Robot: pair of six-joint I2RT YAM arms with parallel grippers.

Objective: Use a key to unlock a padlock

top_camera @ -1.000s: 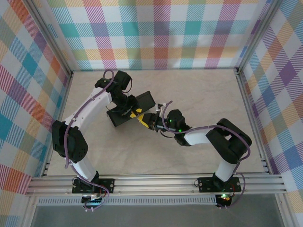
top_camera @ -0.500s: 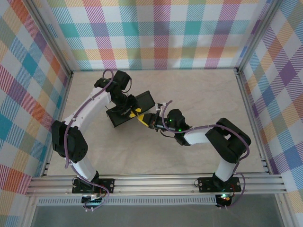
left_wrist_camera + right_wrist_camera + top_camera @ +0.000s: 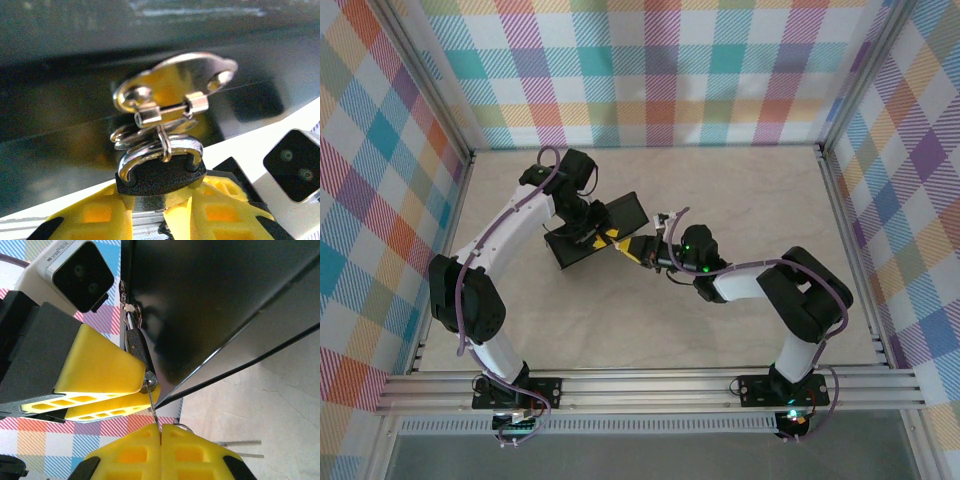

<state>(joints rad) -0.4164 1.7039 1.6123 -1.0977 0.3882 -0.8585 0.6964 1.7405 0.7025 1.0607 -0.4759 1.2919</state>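
1. The left claw (image 3: 161, 200) is clamped on the padlock (image 3: 161, 177). The dark little body sits squeezed between the two yellow fingers (image 3: 95, 215), right at their tips.
2. The padlock's silvery shackle (image 3: 175, 146) is hooked through a shiny latch plate (image 3: 175, 70) on the side of the black box (image 3: 625, 212), so the lock hangs right against the box wall.
3. The right claw (image 3: 161, 440) is shut tight with its yellow fingers pressed flat together, pinching the key (image 3: 152, 405). You mostly see a thin metal blade sticking up out of the seam.
4. The tip of that blade meets the bottom end of the padlock in the right wrist view. I honestly can't tell how far in it goes, or whether it's only touching.
5. That same view shows one of the left claw's fingers just left of the lock, with the black box wall on the other side.
6. From above, the box sits on the table (image 3: 740, 200) a bit left of the middle. Both arms meet at about the middle of its near long side, claws almost nose to nose.
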